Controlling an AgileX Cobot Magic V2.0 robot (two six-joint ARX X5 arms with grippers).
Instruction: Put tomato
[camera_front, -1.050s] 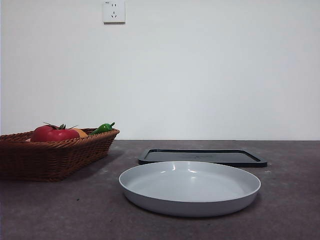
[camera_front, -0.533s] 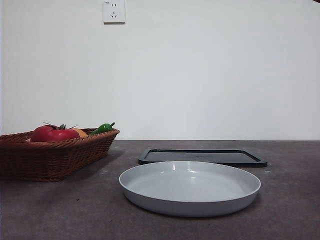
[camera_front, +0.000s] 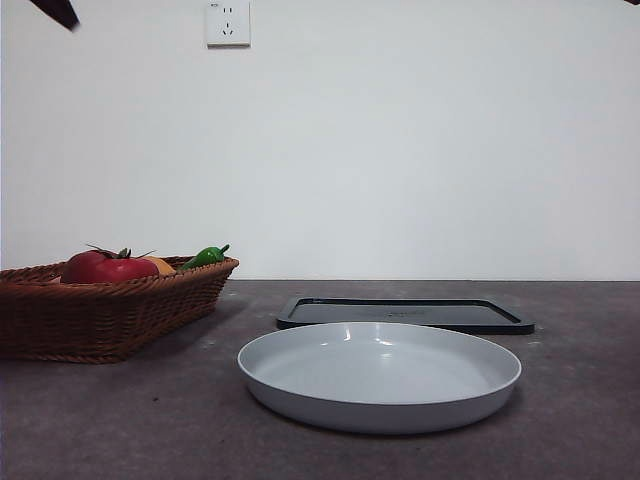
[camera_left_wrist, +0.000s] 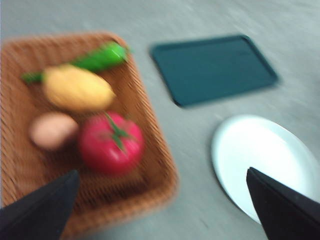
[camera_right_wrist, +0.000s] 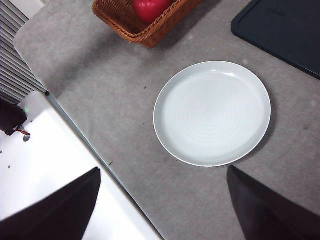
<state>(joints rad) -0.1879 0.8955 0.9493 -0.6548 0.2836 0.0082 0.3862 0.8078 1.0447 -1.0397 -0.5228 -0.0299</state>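
Above the wicker basket (camera_left_wrist: 150, 150), left gripper (camera_left_wrist: 162, 210) hangs high, jaws spread wide, empty; tomato (camera_left_wrist: 111, 142) lies in the basket, egg (camera_left_wrist: 52, 131) at its 9 o'clock, yellow fruit (camera_left_wrist: 77, 90) at 11; risk: crowded neighbours could foul a jaw on descent; right gripper (camera_right_wrist: 162, 205) waits spread above the white plate (camera_right_wrist: 212, 114).

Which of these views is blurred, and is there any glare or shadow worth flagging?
Left wrist view: motion-blurred throughout, the tomato and wicker basket soft-edged. Right wrist view: sharp, with even light on the white plate. Front view: sharp; small highlights on the plate's inner surface, a soft shadow beneath it, and a dark tip at the top corner.
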